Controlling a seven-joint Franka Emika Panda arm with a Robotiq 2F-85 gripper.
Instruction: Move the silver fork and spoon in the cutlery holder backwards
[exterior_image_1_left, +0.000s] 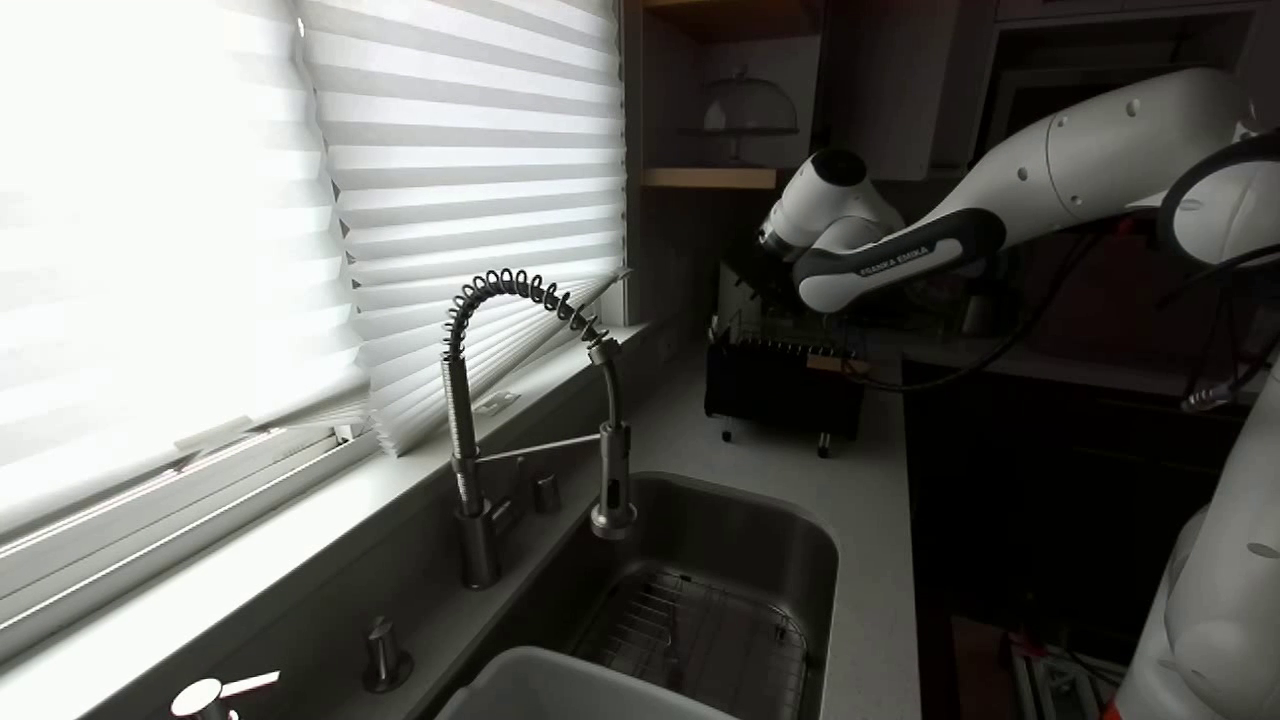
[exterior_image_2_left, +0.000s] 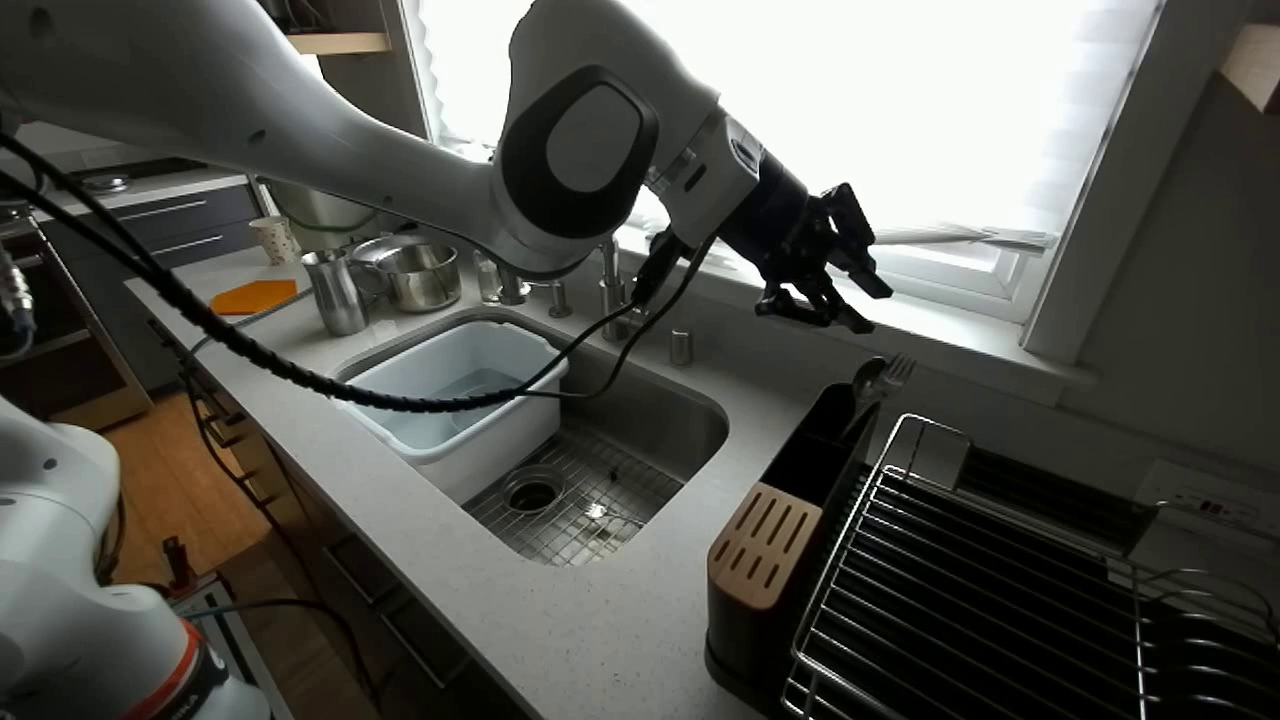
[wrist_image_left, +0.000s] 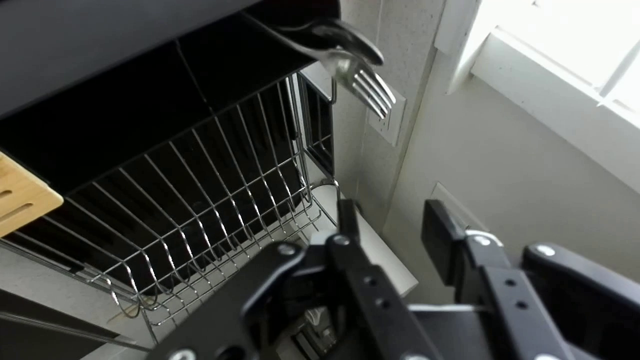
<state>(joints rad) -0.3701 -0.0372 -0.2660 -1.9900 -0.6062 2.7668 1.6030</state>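
FRANKA EMIKA is legible along the arm in an exterior view; letters on a black band at the arm's foot are too cut off to read. There is 1 gripper, its 2 fingers spread apart, near the fork and spoon but not touching them. The 1 silver fork and 1 silver spoon lean in the end compartment of the dark cutlery holder, opposite its slotted wooden insert, heads jutting past the rim; whether they touch each other, I cannot tell. Just beside the holder stands 1 wire dish rack. The pale countertop also carries 1 metal pot, 1 metal jug, 1 spotted cup and 1 orange mat. Set into it is a steel sink with 1 white tub and 1 drain; a spring-coiled faucet arches above. Pleated white blinds cover the window, 1 glass-domed stand sits on a shelf, and the floor is wood.
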